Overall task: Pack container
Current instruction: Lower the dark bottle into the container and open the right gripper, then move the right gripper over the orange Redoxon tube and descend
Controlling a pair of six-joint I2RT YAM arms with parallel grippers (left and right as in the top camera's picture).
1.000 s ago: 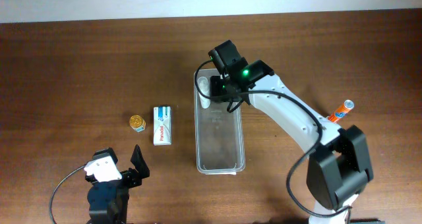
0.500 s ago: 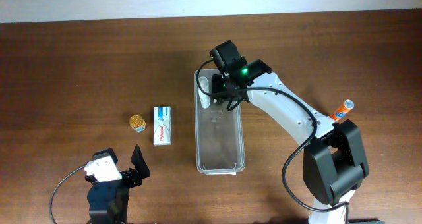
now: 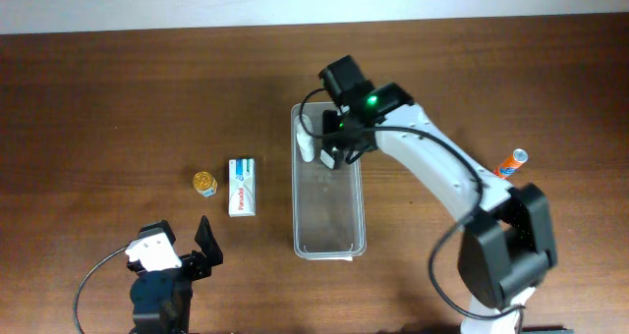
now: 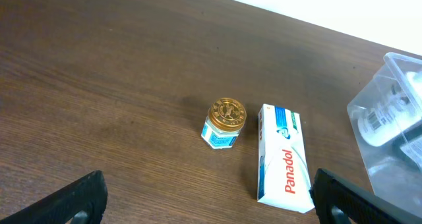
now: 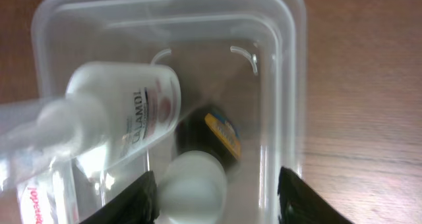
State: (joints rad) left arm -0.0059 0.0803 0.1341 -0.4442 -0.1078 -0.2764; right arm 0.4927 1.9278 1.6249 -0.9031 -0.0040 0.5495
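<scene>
Container [image 3: 329,221] at the middle of the table [image 3: 118,98], white bottle [image 5: 125,112] lying at its far end. Right tool [image 5: 216,199] spread over that end, pinching nothing; left tool [image 4: 204,197] likewise spread, idle. Best to rise straight up, clear of the rim, without nudging the bottle.

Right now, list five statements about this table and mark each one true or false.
1. The Panadol box lies inside the clear container. False: it lies outside, beside the gold-lidded jar.
2. A calamine bottle lies in the container. True.
3. The right fingers hang open over the container. True.
4. The left fingers are shut on the jar. False: they are open, apart from it.
5. The orange tube is in the container. False: it lies outside, apart from it.
</scene>
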